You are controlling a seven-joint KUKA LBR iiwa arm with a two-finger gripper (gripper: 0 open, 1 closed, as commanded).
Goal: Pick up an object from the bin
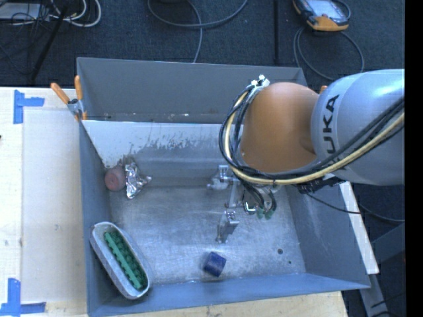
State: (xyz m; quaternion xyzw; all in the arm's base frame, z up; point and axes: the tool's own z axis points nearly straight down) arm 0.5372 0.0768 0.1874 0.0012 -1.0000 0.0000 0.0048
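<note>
My gripper hangs over the middle of the bin floor, below the orange cover. Its two metal fingers stand apart, open, with nothing between them. A small dark blue block lies just in front of the nearer finger, close to the bin's front wall and not touching it. At the bin's left, well away from the gripper, a crumpled piece of silver foil rests against a dull pink ball.
A grey oval brush with green bristles lies in the front left corner. The arm and its cables cover the bin's right side. Bare floor stretches between the gripper and the things at the left.
</note>
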